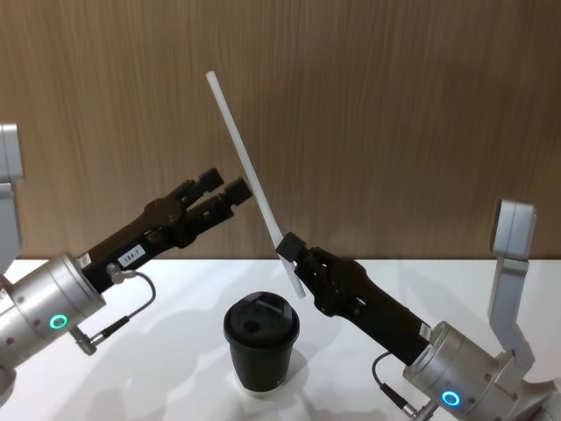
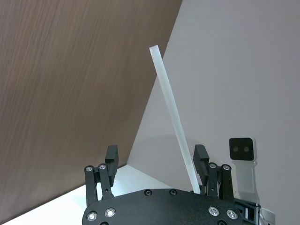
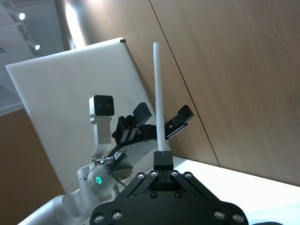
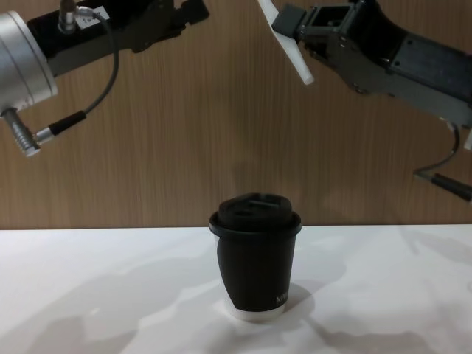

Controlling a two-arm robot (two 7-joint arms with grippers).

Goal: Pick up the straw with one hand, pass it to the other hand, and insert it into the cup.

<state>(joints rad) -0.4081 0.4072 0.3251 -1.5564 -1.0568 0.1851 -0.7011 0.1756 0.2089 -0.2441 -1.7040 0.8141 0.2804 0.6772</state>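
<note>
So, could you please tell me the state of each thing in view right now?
Cup: upright, lid on, nothing inserted.
Straw: tilted, in the air, gripped near its lower end.
Right tool: shut on the straw.
Left tool: open just short of the straw, not gripping it.

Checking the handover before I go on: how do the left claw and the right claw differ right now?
The right claw is shut on the straw near its lower end. The left claw is open, with the straw just beyond its fingertips higher up. The left claw's body carries a white label, and the right claw shows none. Both are black and raised, tips toward each other.
</note>
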